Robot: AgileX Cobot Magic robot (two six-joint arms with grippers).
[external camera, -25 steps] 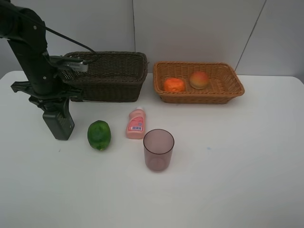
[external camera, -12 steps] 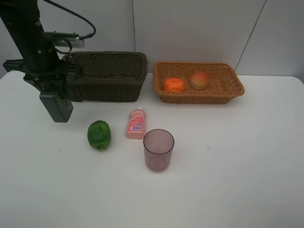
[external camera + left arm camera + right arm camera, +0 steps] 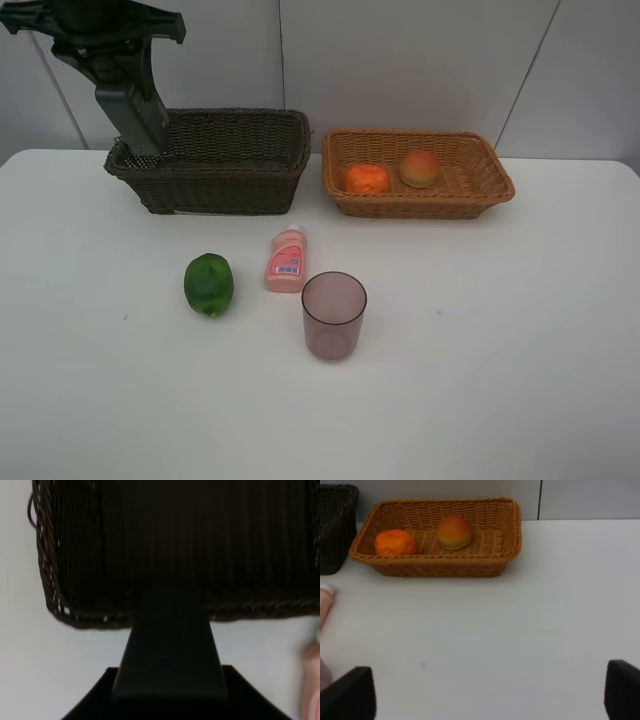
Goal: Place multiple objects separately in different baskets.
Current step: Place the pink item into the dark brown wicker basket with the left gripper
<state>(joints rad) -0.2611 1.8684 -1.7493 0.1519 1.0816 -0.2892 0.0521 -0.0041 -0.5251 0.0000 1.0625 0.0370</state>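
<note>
upper left of the frame: my left claw [image 3: 100, 62] pinches the pump bottle [image 3: 135, 118], tilted above the left end of the dark basket [image 3: 215, 185]. my right claw [image 3: 485, 692], seen only from its wrist, is spread wide over the table [image 3: 520, 630]. tangerine [image 3: 367, 178] and peach [image 3: 419, 167] lie in the tan basket [image 3: 420, 205], upper right; green fruit [image 3: 208, 284], pink bottle [image 3: 286, 262] and cup [image 3: 333, 315] sit mid-frame.

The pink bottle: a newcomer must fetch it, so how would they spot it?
Find the dark brown basket at the back of the white table. In front of its right end lies the pink bottle, between the green fruit and the purplish cup. Only it is pink and labelled.
</note>
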